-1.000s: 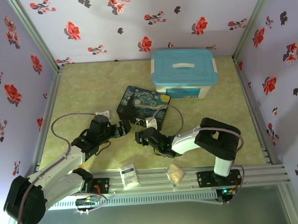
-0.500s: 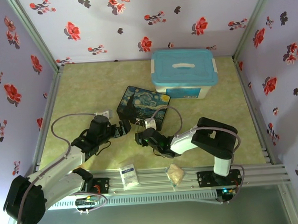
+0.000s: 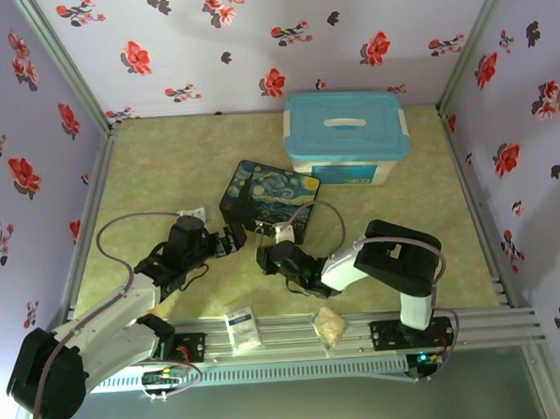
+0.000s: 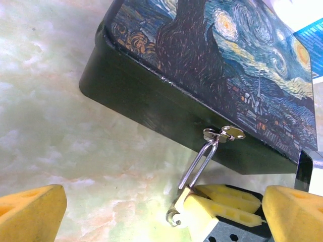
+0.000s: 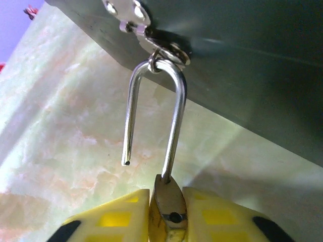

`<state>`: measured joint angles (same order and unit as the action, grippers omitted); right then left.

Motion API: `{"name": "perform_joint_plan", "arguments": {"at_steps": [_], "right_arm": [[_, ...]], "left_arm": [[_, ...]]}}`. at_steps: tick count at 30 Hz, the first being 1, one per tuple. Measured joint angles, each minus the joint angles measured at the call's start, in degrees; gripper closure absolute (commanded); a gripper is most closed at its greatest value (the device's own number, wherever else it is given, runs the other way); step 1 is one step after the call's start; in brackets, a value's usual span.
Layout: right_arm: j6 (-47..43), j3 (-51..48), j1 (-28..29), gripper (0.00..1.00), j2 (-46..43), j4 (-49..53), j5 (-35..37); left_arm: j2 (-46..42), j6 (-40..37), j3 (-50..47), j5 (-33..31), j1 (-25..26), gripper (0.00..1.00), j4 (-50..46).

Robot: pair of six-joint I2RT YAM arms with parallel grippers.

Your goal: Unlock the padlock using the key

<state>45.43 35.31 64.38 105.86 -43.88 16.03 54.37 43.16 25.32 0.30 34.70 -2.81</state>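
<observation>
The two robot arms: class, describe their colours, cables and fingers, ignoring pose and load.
The left arm and right arm each have white links, black joints and motor housings, and a thin grey cable looping alongside. The fingers are yellow blocks on black mounts.

Nothing can be read here: no word, number or brand. The small white packet (image 3: 241,329) on the near rail (image 3: 380,319), left of centre, carries a patch of bluish print too small to make out. The white storage bin (image 3: 346,131) with the light blue lid, at the far right of the surface (image 3: 165,169), has a blue label (image 3: 349,173) on its near wall, its lettering blurred. The painted tin box (image 4: 212,45) bears a starry-night picture without legible writing.
</observation>
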Motion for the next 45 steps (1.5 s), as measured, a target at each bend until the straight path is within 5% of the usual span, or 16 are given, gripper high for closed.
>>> {"name": "perform_joint_plan", "arguments": {"at_steps": [13,22,32,45], "right_arm": [[7.0,-11.6,0.0,0.9,-1.2,-15.6,0.0],[11.9,-15.1,1.1,0.9,-3.8,-15.8,3.3],[22.0,-13.9,4.3,0.92,0.7,-20.9,12.5],[35.4,-9.7,6.1,0.95,4.9,-22.2,21.2]], "left_arm": [[5.9,-2.4,4.4,-1.1,0.0,0.0,2.6],[17.3,-9.2,11.8,-4.6,-0.1,0.02,3.1],[27.1,-15.8,17.2,-5.3,0.4,0.27,3.2],[29.2,-17.9,18.1,-6.3,1.5,0.39,5.5]]}}
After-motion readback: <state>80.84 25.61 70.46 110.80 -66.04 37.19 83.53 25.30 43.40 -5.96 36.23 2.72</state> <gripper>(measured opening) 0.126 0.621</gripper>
